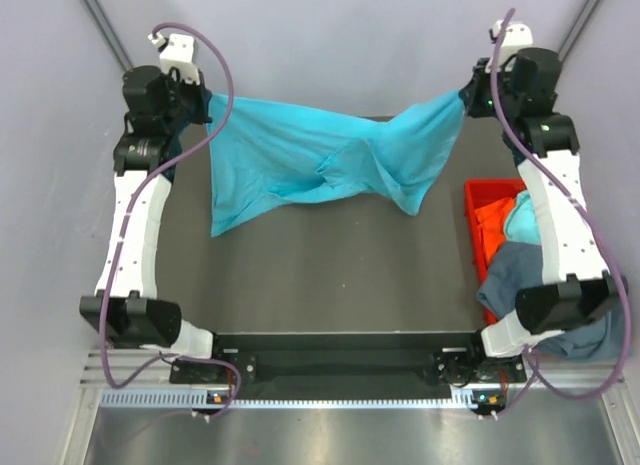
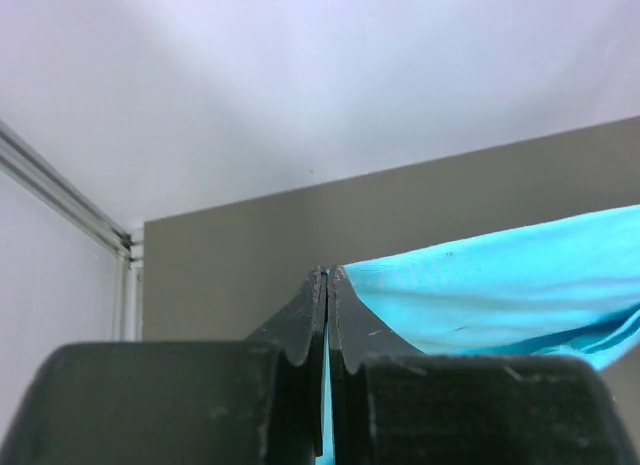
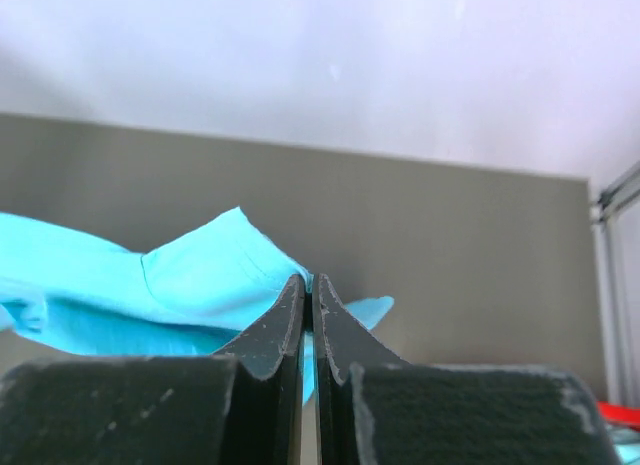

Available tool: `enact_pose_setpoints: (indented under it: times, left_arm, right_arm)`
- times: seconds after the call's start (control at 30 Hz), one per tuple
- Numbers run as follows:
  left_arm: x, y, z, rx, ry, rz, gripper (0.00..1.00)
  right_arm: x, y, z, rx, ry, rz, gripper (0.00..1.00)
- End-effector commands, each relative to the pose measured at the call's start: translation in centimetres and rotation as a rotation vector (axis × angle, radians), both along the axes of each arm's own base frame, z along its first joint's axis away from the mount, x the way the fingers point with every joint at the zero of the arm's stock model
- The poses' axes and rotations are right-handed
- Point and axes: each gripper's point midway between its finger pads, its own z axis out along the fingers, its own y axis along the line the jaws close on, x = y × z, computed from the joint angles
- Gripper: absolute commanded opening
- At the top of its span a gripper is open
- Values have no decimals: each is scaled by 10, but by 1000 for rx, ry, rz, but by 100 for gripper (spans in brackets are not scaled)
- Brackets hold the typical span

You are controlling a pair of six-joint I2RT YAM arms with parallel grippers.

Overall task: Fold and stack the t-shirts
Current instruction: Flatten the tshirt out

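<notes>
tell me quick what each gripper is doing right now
left gripper: shut on the turquoise t-shirt
right gripper: shut on the same turquoise t-shirt

Dark table (image 1: 330, 275), red bin (image 1: 471, 225) at right edge, turquoise t-shirt (image 1: 320, 160) perhaps touching table

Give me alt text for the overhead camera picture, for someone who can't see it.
A turquoise t-shirt hangs stretched between the left gripper and the right gripper, both shut on it, over the far side of a dark table. At right, a red bin holds an orange shirt and a blue-grey shirt.
</notes>
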Motion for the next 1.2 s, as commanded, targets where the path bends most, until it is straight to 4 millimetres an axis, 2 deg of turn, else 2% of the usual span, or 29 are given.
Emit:
enact_pose_setpoints:
  times: [0.0,0.03,0.1,0.17,0.3,0.4,0.43,0.47,0.6,0.63,0.7,0.73,0.8,0.83,0.9,0.93,1.0,1.17]
  left_arm:
    - [-32,8,43,24,-100,25,0]
    - [-41,9,52,29,-117,29,0]
    - [-64,11,73,30,-166,38,0]
    - [-85,14,92,38,-202,53,0]
    - [-107,21,114,59,-257,79,0]
    - [-125,27,136,74,-307,110,0]
    - [-131,27,140,77,-314,109,0]
    - [-142,27,152,75,-345,106,0]
    - [-170,28,175,59,-411,114,0]
    - [-177,28,178,60,-417,118,0]
    - [-188,29,190,62,-445,122,0]
    - [-192,30,192,66,-451,127,0]
    - [-203,31,201,67,-467,128,0]
    - [-211,30,205,64,-480,125,0]
    - [-225,31,213,54,-502,127,0]
    - [-235,31,219,52,-525,130,0]
    - [-256,33,233,47,-575,138,0]
    - [-283,37,247,51,-631,160,0]
  right_arm:
    - [-30,3,71,6,-194,27,0]
    - [-46,1,91,6,-245,32,0]
    - [-62,-1,110,6,-295,33,0]
    - [-89,-6,135,-28,-380,35,0]
    - [-104,-12,149,-72,-434,22,0]
    - [-121,-14,168,-74,-481,24,0]
    - [-133,-13,181,-70,-517,37,0]
    - [-139,-13,187,-67,-532,39,0]
    - [-172,-18,218,-48,-621,31,0]
    - [-187,-19,231,-44,-659,29,0]
    - [-201,-23,241,-40,-687,22,0]
    - [-215,-24,253,-32,-721,21,0]
    - [-230,-27,261,-10,-743,13,0]
    - [-246,-25,269,-3,-771,30,0]
    - [-259,-27,274,-4,-789,28,0]
    - [-275,-23,280,25,-812,46,0]
    - [-295,-25,289,24,-849,38,0]
    - [-333,-23,307,17,-931,34,0]
